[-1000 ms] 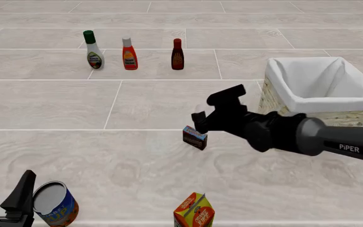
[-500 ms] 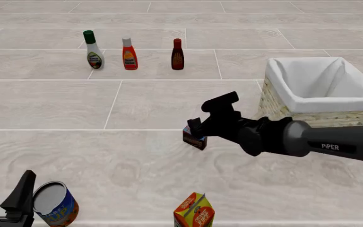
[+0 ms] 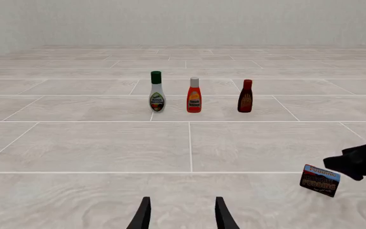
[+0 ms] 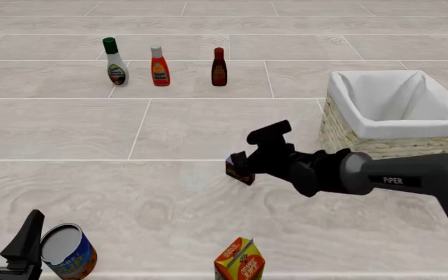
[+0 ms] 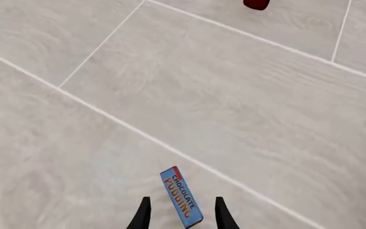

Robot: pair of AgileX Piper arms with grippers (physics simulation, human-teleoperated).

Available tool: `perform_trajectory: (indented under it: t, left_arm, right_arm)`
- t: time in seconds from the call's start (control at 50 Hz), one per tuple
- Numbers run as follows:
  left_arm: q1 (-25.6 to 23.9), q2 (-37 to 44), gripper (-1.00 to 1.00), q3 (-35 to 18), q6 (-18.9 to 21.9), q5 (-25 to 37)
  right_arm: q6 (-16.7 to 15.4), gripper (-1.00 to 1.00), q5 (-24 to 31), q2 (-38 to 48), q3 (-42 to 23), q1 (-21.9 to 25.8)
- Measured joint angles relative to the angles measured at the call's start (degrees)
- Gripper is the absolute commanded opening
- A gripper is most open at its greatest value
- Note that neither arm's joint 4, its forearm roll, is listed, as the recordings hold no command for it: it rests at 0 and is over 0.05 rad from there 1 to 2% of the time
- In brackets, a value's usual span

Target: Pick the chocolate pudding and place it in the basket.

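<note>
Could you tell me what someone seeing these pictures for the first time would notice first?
Most likely the right arm reaching across mid-table, its gripper open just above the pudding. Next, the basket on the right, near that arm, showing its white lining. Then three bottles in a row at the far side, and a can beside the left gripper at the near left.

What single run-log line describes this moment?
right gripper: open, above chocolate pudding | left gripper: open, idle | basket: no pudding
</note>
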Motion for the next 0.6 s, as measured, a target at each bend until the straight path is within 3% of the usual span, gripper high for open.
perform_trajectory:
  t: [0.6]
  left_arm:
    - [0.0,0.0,1.0,0.0,0.0,0.0]
  right_arm:
    - [0.3,1.0,-1.6,3.2,-0.6,-0.4]
